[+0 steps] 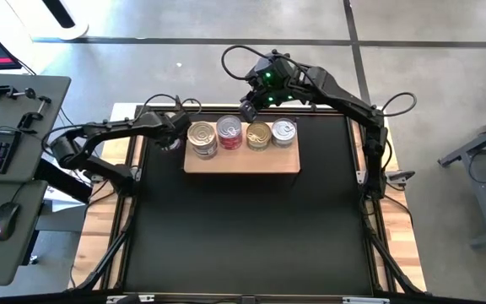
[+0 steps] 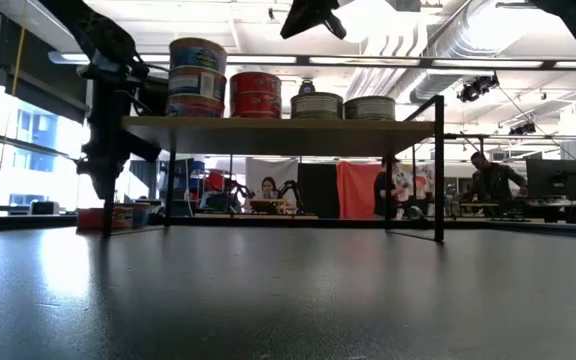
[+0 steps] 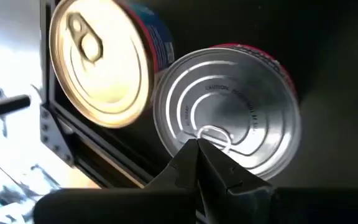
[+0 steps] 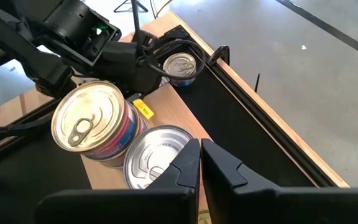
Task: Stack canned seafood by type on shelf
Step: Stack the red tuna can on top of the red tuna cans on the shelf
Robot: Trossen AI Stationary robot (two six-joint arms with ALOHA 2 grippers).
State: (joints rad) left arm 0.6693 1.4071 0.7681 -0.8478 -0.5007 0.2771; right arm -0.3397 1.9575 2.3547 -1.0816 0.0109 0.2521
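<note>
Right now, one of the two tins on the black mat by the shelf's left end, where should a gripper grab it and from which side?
Grip the tin across its round side wall, coming straight down from above, jaws straddling the lid. It stands upright and is short, so a sideways approach would probably find little wall, and the shelf and left arm crowd it.

gold and silver can lids [image 1: 202,133], light-brown shelf [image 1: 241,162]
</note>
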